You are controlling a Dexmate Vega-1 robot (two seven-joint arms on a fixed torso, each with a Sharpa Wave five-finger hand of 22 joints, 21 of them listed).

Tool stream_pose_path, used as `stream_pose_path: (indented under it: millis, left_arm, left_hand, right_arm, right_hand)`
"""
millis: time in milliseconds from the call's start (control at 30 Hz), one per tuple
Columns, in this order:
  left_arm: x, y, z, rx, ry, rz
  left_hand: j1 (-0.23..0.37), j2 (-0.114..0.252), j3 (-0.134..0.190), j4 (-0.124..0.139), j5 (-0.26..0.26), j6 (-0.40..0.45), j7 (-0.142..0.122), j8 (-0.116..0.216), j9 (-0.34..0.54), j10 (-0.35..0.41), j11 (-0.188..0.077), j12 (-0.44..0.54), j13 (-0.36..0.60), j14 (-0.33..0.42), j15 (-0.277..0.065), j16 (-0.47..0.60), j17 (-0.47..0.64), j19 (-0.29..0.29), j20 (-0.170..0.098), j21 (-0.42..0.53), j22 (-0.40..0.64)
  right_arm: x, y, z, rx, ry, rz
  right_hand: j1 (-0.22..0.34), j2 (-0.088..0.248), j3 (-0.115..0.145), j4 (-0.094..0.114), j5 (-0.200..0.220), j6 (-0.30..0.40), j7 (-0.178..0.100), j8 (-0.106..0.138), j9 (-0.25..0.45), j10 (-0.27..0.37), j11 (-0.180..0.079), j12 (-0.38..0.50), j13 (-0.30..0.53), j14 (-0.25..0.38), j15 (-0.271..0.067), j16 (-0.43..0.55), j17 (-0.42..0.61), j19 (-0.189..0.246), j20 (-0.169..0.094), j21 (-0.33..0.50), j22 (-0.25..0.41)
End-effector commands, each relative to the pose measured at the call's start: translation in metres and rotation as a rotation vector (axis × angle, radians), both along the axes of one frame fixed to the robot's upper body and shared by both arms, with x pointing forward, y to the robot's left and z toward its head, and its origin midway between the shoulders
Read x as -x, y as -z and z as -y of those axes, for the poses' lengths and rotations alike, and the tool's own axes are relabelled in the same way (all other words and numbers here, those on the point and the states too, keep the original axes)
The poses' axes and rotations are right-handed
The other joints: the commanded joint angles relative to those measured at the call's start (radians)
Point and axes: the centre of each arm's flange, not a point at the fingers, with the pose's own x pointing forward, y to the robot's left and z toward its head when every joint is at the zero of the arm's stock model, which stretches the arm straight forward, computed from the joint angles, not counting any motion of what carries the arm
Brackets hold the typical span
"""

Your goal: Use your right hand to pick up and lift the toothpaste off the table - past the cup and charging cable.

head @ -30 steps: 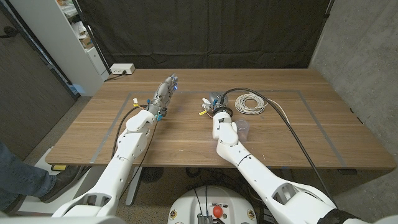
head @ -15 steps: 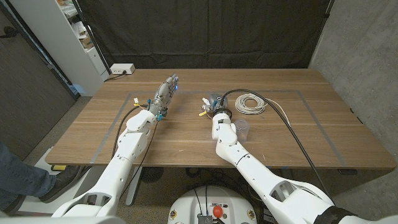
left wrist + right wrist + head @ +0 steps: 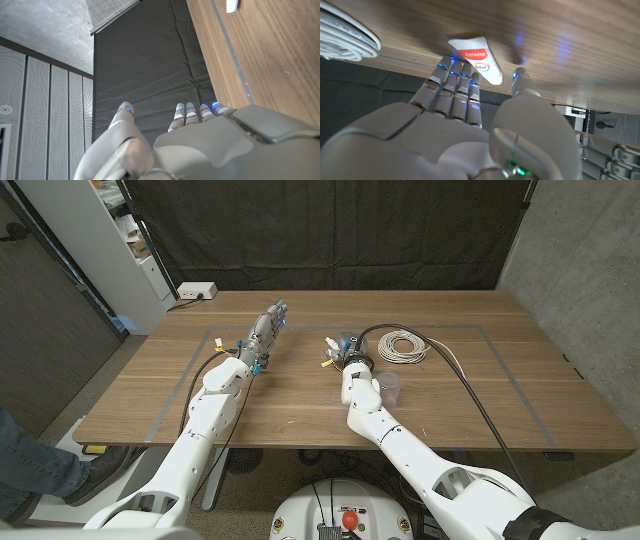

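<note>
The toothpaste (image 3: 479, 61) is a white tube with a red Colgate label, lying on the wooden table (image 3: 300, 395). My right hand (image 3: 346, 357) reaches over it. In the right wrist view the hand (image 3: 470, 130) has its fingers (image 3: 455, 75) along one side of the tube and the thumb (image 3: 521, 82) apart on the other side, with nothing gripped. In the head view the hand hides most of the tube. The clear cup (image 3: 388, 387) stands beside my right forearm, and the coiled white charging cable (image 3: 402, 347) lies just beyond the hand, to its right. My left hand (image 3: 267, 330) is held out with straight fingers, holding nothing.
A thick black cable (image 3: 470, 390) runs from my right wrist across the table's right half. Grey tape lines (image 3: 215, 332) mark a rectangle on the table. A white power strip (image 3: 197, 291) sits at the far left corner. A person's leg (image 3: 30, 465) shows at the lower left.
</note>
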Motion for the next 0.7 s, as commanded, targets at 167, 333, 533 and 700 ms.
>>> stream_pose_path:
  millis: [167,333,533,700]
  left_arm:
    - [-0.0010,0.0010,0.0023,-0.007,0.001,-0.008]
    - [-0.0009,0.0004,0.0029,-0.009,-0.003,-0.008]
    - [-0.0007,0.0004,0.0028,-0.006,-0.003,-0.007]
    - [-0.0006,0.0008,0.0023,-0.003,-0.007,-0.007]
  left_hand:
    - [0.000,0.013,0.002,-0.005,-0.004,0.003,-0.005,0.003,0.004,-0.008,0.000,0.000,-0.001,-0.002,0.003,0.002,0.005,-0.044,0.005,0.002,0.003]
    - [0.000,0.014,0.001,-0.006,-0.005,0.003,-0.006,0.003,0.004,-0.008,0.004,0.000,-0.001,-0.002,0.003,0.002,0.006,-0.044,0.006,0.002,0.003]
    - [0.000,0.014,0.001,-0.006,-0.005,0.003,-0.006,0.003,0.004,-0.007,0.000,0.000,-0.001,-0.002,0.003,0.002,0.006,-0.044,0.006,0.003,0.003]
    - [-0.001,0.014,0.000,-0.007,-0.005,0.003,-0.006,0.003,0.004,-0.008,0.002,0.000,-0.001,-0.002,0.002,0.003,0.006,-0.044,0.006,0.003,0.003]
  right_arm:
    - [-0.0067,0.0006,0.0052,-0.018,0.002,-0.005]
    - [-0.0077,0.0003,0.0072,-0.020,0.000,0.010]
    - [-0.0091,0.0009,0.0080,-0.016,-0.003,0.017]
    - [-0.0106,0.0028,0.0081,-0.017,-0.004,0.027]
  right_hand:
    - [0.002,0.007,-0.007,0.004,-0.001,0.017,-0.003,0.008,0.005,0.020,-0.001,0.009,0.003,0.018,-0.003,0.013,0.008,0.015,-0.003,0.007,0.005]
    - [0.011,0.010,-0.009,0.001,-0.001,0.037,-0.015,0.013,0.005,0.049,-0.011,0.016,0.004,0.041,-0.013,0.023,0.012,0.027,-0.008,0.010,0.005]
    - [0.031,0.015,-0.010,-0.006,-0.001,0.089,-0.028,0.028,0.006,0.098,-0.026,0.029,0.005,0.077,-0.028,0.038,0.015,0.049,-0.016,0.015,0.006]
    - [0.052,0.019,-0.009,-0.012,-0.001,0.129,-0.042,0.039,0.007,0.128,-0.033,0.037,0.007,0.095,-0.036,0.046,0.018,0.058,-0.019,0.015,0.006]
